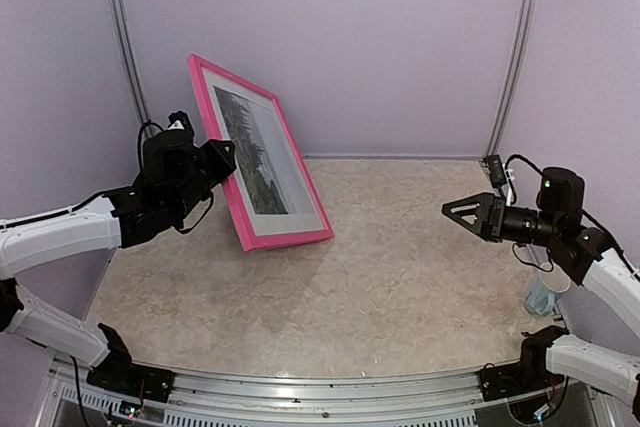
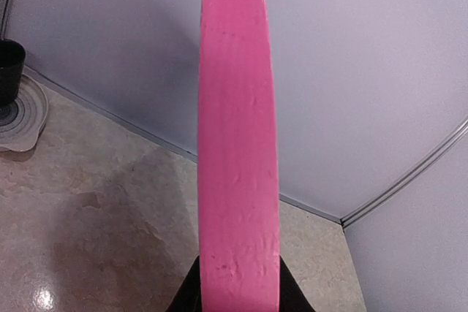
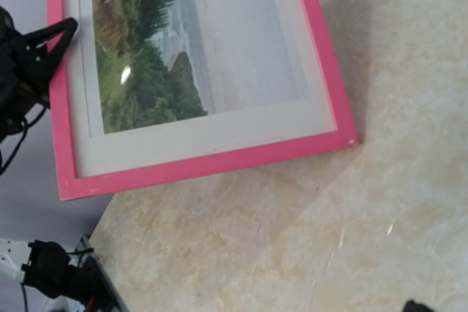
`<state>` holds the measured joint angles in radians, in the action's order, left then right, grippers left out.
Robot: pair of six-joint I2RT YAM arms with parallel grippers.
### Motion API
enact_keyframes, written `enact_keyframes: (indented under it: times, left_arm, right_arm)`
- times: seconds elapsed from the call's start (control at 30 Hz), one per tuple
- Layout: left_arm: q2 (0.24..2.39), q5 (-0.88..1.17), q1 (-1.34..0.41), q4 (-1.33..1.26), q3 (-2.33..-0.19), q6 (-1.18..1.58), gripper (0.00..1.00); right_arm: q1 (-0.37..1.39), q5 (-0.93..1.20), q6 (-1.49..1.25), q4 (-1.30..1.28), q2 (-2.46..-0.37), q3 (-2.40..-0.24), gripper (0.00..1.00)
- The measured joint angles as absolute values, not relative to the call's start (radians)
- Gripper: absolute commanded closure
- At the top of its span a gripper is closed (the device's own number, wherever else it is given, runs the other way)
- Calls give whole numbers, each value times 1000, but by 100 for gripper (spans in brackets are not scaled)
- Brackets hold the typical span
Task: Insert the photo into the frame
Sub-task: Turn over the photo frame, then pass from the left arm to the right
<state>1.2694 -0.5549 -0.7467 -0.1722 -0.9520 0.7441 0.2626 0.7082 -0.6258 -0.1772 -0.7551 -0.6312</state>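
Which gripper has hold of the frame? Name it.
The left gripper: it is shut on the frame at its edge. The right gripper hangs open, apart from it.

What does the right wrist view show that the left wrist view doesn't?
Right wrist only: the frame from the front, with the photo and white mat in it, and the left gripper clamping its side edge. Left wrist only: the frame's pink edge seen end-on, rising between dark fingers. Both: the frame, table and wall.

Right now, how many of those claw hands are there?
2. The left gripper is clamped on the edge of the frame, on the left; the right gripper hangs open on the right, holding nothing.
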Motion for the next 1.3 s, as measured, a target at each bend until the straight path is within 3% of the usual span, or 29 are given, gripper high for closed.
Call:
enact_keyframes:
  times: [0.37,1.3]
  left_arm:
    - [1218,-575,-758,-389,-678,1012,100]
    - [1266,-704,-906,-437,-559,1337,91]
  right_arm:
    - [264,738,-776,-46,-771,-458,1]
    - [400,686,-973,88,-968,-399,1]
